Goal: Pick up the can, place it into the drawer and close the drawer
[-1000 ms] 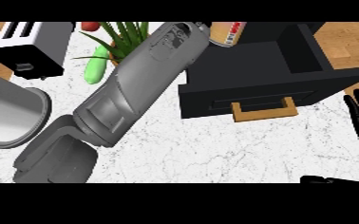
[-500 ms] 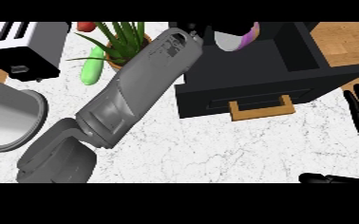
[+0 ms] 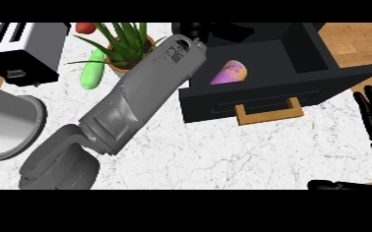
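Observation:
A purple and orange can (image 3: 231, 72) lies tilted inside the open black drawer (image 3: 320, 89), near its left side. The drawer has a wooden handle (image 3: 269, 113) on its front. My left forearm crosses the counter from the lower left, and my left hand (image 3: 207, 31) is over the drawer's back left corner, above the can and apart from it, fingers relaxed. My right hand (image 3: 362, 112) shows only as straight fingers at the right edge, beside the drawer's front corner, and at the bottom right corner.
A potted plant (image 3: 128, 46), a green cucumber (image 3: 92, 74) and a red item (image 3: 85, 27) stand left of my left arm. A toaster (image 3: 29, 51) is at the top left, with a grey pot (image 3: 15, 128) below it. Wooden surface (image 3: 349, 39) lies at the top right.
The left hand carried the can from above the drawer's back edge and let it go. The can now lies in the drawer. The view has shifted slightly right.

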Controlling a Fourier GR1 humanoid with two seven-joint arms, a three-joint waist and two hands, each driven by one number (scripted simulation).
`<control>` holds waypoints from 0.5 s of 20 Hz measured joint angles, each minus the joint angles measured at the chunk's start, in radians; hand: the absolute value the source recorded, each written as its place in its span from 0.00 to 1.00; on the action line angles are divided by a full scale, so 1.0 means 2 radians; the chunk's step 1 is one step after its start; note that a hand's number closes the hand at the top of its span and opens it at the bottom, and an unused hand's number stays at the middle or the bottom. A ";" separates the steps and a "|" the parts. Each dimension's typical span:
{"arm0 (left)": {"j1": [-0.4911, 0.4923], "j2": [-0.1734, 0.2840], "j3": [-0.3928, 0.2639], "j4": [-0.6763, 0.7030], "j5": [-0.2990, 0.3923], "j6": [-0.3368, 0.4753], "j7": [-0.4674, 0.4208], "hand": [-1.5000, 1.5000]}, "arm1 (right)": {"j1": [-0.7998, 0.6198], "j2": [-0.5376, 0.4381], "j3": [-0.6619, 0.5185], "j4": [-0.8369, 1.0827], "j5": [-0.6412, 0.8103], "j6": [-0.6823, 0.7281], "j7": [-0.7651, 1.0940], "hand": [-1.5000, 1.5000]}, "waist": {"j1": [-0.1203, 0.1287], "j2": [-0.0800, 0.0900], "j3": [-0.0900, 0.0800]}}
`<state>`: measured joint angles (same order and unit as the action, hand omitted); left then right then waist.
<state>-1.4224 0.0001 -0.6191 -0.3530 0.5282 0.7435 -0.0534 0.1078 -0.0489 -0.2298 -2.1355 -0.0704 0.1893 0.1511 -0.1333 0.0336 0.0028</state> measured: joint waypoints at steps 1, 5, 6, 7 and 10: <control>0.001 0.000 0.000 -0.002 0.004 0.001 -0.002 0.00 | -0.002 -0.002 -0.001 -0.001 -0.001 0.000 0.002 0.00 | 0.001 0.000 0.000; 0.001 0.000 -0.002 -0.004 0.017 0.014 -0.006 0.00 | 0.002 -0.008 0.000 -0.012 0.013 0.002 -0.007 0.00 | 0.000 -0.001 0.000; 0.000 0.000 -0.001 -0.005 0.020 0.014 -0.007 0.00 | 0.003 -0.012 -0.002 -0.013 0.021 0.003 -0.011 0.00 | 0.002 -0.001 0.000; 0.003 0.000 0.000 -0.005 0.024 0.016 -0.010 0.00 | 0.000 -0.017 -0.001 -0.019 0.031 0.003 -0.014 0.00 | 0.001 -0.001 0.000; 0.005 0.000 0.000 -0.013 0.037 0.021 -0.008 0.00 | -0.002 -0.029 0.007 -0.032 0.067 0.003 -0.026 0.00 | 0.003 -0.002 -0.001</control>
<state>-1.4133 0.0000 -0.6194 -0.3790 0.6028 0.7864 -0.0686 0.1030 -0.1078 -0.2167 -2.2002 0.0643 0.1946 0.1001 -0.1269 0.0301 0.0018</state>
